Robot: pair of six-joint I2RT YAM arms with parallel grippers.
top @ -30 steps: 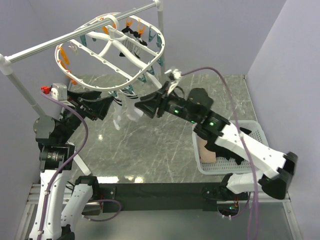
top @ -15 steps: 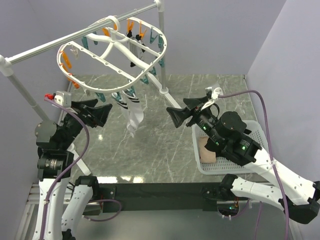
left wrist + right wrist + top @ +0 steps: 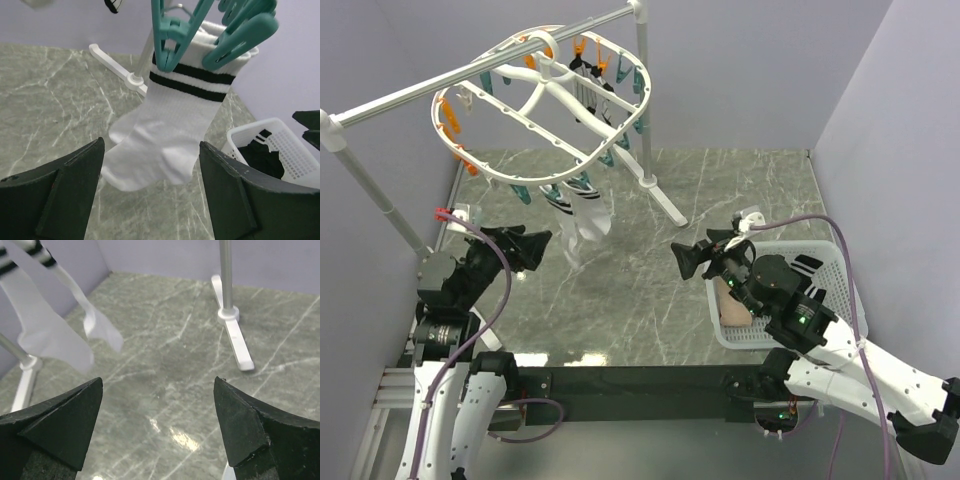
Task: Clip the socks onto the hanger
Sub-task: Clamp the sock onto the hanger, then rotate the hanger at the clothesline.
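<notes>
Sock (image 3: 165,145) hangs cuff-up from the hanger (image 3: 520,181), long axis vertical.

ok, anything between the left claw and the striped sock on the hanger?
No. In the left wrist view the open left claw faces the white striped sock with only air between; marble tabletop below.

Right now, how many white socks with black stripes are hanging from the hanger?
2. The first striped sock and the second striped sock hang side by side under the hanger's near rim. Others may be hidden behind the frame.
</notes>
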